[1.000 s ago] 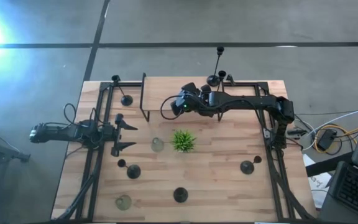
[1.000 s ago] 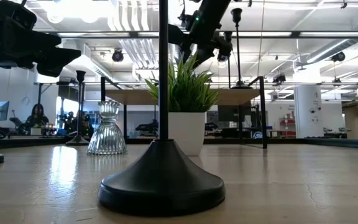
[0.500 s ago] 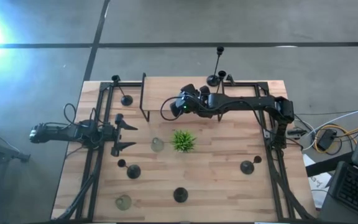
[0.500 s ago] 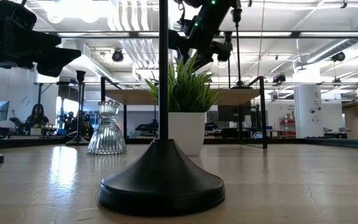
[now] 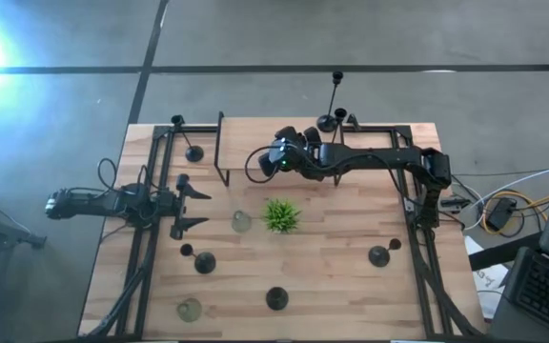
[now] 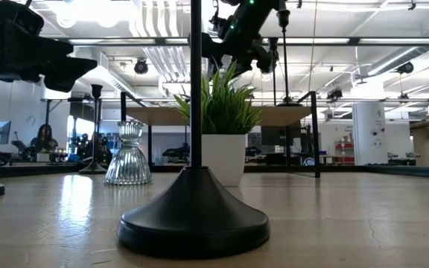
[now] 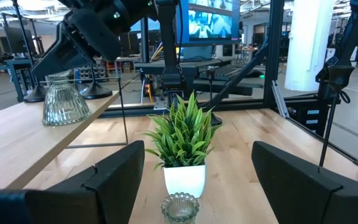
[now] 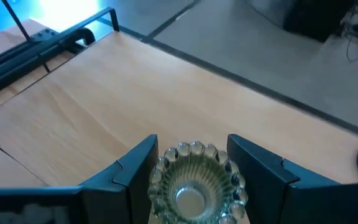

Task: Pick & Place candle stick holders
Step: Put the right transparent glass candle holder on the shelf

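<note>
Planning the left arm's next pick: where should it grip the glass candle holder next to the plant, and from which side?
Grip the glass candle holder at its narrow waist, between flared rim and wide skirt. Come level from the left pincer's side; the plant likely blocks the other.

We are in a large open robotics lab or industrial workspace, where a wooden table [image 5: 332,276] edged by a black metal frame [image 5: 151,191] stands on a bare grey concrete floor [image 5: 351,38]. Level across the tabletop we see exposed ceiling ducts [image 6: 159,59], strip lighting and a white column [image 6: 369,138], with a person seated at a distant workstation [image 6: 45,138]. Cables [image 5: 503,211] and a laptop [image 5: 546,286] lie beside the table, and a monitor [image 7: 210,22] glows beyond it.
</note>
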### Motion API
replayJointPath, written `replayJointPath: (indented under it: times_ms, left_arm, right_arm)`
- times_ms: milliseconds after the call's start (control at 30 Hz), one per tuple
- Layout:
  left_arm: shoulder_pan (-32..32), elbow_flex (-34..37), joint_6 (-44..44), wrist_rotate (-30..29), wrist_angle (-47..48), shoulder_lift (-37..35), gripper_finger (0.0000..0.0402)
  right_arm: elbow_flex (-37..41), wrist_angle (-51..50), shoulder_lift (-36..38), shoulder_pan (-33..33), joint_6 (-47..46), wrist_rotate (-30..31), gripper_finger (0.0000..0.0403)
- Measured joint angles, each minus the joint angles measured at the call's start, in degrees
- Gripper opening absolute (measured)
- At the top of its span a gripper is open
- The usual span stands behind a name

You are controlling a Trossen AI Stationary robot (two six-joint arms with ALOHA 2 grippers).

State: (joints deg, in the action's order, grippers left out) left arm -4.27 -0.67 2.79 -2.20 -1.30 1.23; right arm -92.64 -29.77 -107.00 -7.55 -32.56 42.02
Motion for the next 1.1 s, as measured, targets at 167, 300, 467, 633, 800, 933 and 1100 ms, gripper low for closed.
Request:
replayJointPath:
  times_ms: [167,300,467,633,800,933,1100]
  left_arm:
    - [0.01,0.0,-0.02,0.0,-0.02,0.0,0.03]
    - [0.02,0.0,-0.01,0.0,0.0,0.0,0.03]
    - [0.01,0.0,-0.02,0.0,-0.01,0.0,0.03]
    - [0.01,0.0,-0.01,0.0,0.0,0.0,0.03]
    - [0.02,0.0,0.0,0.0,0.0,0.0,0.03]
    - [0.02,0.0,-0.02,0.0,0.0,0.0,0.03]
    - [0.02,0.0,-0.01,0.0,0.0,0.0,0.03]
  right_arm:
    - [0.0,0.61,0.23,0.07,1.87,0.35,0.0187]
    - [-0.84,2.58,0.4,0.87,5.33,2.97,0.0183]
    - [-2.19,3.17,0.46,1.86,9.53,6.06,0.0173]
    - [-3.03,6.05,0.52,3.17,12.83,6.21,0.0163]
    - [-4.48,5.16,1.83,8.3,15.62,5.97,0.0142]
    - [-3.48,-1.86,5.0,17.33,13.33,6.66,0.0107]
    - [3.68,-5.91,5.46,27.34,5.7,16.79,0.0041]
